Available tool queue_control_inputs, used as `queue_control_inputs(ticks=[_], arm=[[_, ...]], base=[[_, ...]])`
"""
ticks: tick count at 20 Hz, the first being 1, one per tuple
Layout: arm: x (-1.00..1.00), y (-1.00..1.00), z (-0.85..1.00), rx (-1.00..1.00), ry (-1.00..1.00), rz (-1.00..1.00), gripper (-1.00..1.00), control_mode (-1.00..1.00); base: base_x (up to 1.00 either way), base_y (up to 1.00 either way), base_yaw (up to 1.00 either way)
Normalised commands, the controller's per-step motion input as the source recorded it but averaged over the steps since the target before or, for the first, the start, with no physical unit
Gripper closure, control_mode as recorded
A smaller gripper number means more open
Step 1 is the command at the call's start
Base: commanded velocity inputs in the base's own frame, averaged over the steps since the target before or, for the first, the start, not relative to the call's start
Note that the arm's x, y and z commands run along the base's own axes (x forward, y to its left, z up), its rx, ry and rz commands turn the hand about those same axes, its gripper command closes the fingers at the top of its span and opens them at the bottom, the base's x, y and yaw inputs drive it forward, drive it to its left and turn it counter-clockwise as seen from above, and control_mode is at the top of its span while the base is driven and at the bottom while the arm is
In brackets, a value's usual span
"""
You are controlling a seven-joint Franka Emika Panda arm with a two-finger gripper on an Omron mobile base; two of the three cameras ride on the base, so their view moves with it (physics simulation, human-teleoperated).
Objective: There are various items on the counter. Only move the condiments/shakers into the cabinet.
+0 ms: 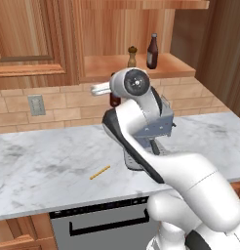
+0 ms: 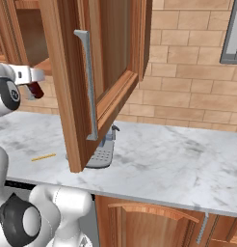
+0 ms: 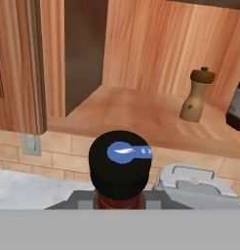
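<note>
Reading from left to right with the cabinet [image 1: 112, 68] as the landmark: below it and to its left, a thin yellow stick [image 1: 100, 172] is lying on the marble tabletop [image 1: 39, 166] and is not part of the job. Just below the front edge of the cabinet floor, the claw [image 3: 120, 202] is clamping the black-capped sauce bottle [image 3: 120, 163] and carrying it upright, clear of the tabletop; the hand view is looking over its cap straight into the cabinet. Directly under the cabinet, the grey coffee machine [image 1: 158, 122] is standing on the tabletop behind the arm. Inside the cabinet, toward its right, the tan pepper shaker [image 1: 132, 57] and the dark brown glass bottle [image 1: 152, 51] are already standing side by side, near but apart. Judged from this layout, the last condiment is being delivered. To do this well, the bottle base should be raised above the shelf lip before moving forward, aimed at the bare floor left of the shaker, kept vertical, and released only once it is resting flat, well inside the edge.
</note>
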Motion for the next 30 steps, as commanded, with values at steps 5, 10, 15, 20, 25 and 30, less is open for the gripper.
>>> queue_control_inputs(ticks=[5,10,15,20,25,30], arm=[[0.02,-0.02,0.72,0.01,0.03,0.01,1.0,-1.0],[0.12,-0.03,0.51,0.0,0.06,0.02,1.0,-1.0],[0.28,0.0,0.21,0.0,0.09,0.0,1.0,-1.0],[0.37,-0.02,0.0,0.0,0.01,0.0,1.0,-1.0],[0.27,-0.06,0.0,0.0,0.0,0.0,1.0,-1.0],[0.33,-0.02,0.01,-0.01,0.0,0.0,1.0,-1.0]], base=[[0.0,0.0,0.0],[0.0,0.0,0.0],[0.0,0.0,0.0],[0.0,0.0,0.0],[0.0,0.0,0.0],[0.0,0.0,0.0]])
